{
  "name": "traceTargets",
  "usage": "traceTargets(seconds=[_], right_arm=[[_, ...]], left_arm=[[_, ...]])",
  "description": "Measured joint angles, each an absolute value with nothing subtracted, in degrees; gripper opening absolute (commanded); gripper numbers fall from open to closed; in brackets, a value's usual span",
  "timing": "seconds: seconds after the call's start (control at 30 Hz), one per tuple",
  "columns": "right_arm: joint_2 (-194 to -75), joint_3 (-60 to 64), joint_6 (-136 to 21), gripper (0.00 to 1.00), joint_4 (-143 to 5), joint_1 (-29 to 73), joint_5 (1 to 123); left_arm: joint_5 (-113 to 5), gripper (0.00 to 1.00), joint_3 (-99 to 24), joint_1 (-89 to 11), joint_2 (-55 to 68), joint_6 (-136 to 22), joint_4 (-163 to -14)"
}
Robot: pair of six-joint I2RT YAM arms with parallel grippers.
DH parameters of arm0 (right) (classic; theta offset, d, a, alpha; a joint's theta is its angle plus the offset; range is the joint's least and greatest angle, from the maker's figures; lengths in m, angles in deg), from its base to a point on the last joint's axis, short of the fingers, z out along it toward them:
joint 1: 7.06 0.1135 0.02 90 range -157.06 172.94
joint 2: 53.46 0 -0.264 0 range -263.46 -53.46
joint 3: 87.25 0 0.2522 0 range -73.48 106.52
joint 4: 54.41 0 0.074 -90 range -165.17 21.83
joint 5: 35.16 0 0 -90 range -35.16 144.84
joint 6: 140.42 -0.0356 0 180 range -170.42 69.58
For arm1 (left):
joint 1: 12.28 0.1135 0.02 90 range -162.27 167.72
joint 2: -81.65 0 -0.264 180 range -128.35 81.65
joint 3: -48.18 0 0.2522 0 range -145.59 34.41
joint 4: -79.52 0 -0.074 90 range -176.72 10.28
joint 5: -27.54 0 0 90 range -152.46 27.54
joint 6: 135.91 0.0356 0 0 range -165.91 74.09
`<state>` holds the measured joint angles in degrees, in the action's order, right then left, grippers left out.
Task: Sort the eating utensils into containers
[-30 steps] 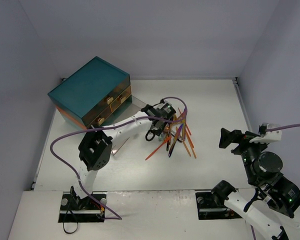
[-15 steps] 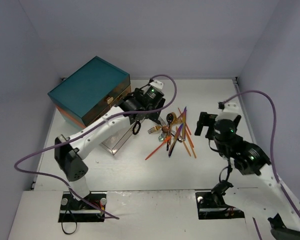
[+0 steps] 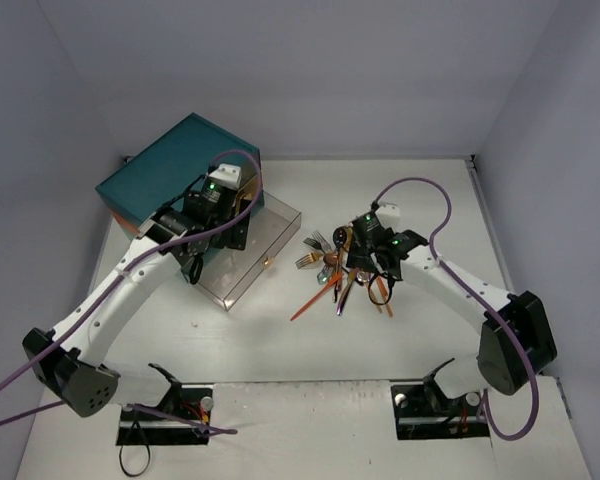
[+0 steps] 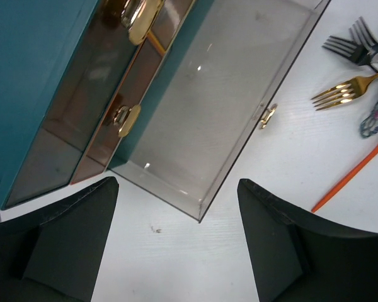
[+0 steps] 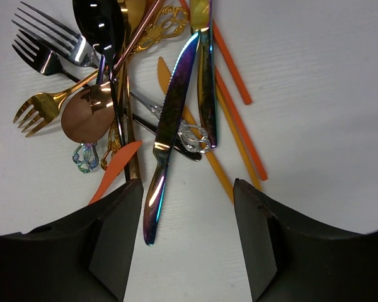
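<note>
Table (image 3: 430, 200) and chest (image 3: 170, 165), at ten o'clock on it, sit as they did a second ago, and the drawer (image 3: 272, 222) was already pulled out toward four o'clock. Both arms have moved. The left arm (image 3: 130, 285), then folded with its tip over the pile (image 3: 342, 268) at the centre, has swung to the chest. The left gripper (image 4: 176, 184) now hangs above the drawer's near corner, fingers apart, holding nothing. The right arm (image 3: 460, 285), then tucked away at four o'clock, has reached in to the pile. The right gripper (image 5: 188, 184) hovers over it, jaws apart, nothing clamped.

The top view alone shows both arms and the whole layout, but the pile is a tangle there. The left wrist view shows the drawer's clear walls and gold knob (image 4: 268, 116), and two amber drawers (image 4: 145, 82) in the chest. The right wrist view sorts the pile out. An iridescent knife (image 5: 171, 126) lies with its handle end showing between the fingers. Orange chopsticks (image 5: 239, 135) lie at three o'clock of it. A copper spoon (image 5: 87, 119) and gold fork (image 5: 41, 108) lie at nine o'clock.
</note>
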<state>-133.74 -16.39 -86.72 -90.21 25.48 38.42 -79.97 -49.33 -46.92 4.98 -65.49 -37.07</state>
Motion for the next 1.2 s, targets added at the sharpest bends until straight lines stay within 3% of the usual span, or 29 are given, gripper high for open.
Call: traceTargets(seconds=[0.4,0.73,1.0,1.2], right_arm=[[-147.42,-19.18,-98.7,0.41,-84.19,30.41,40.43],[-148.49,-22.61,-106.68,0.3,-79.11,30.91,39.5],[-148.86,-23.1,-109.23,0.01,-75.91,30.85,38.61],[-146.02,-25.41,-109.37,0.0,-76.8,30.85,38.11]], left_arm=[[-77.05,0.74,-41.28,-44.95,13.33,-63.12,-36.4],[-74.47,0.74,-38.81,-44.77,16.9,-62.45,-36.27],[-73.72,0.74,-37.0,-44.77,18.18,-62.45,-36.33],[-72.71,0.74,-36.26,-44.77,18.48,-62.47,-36.29]])
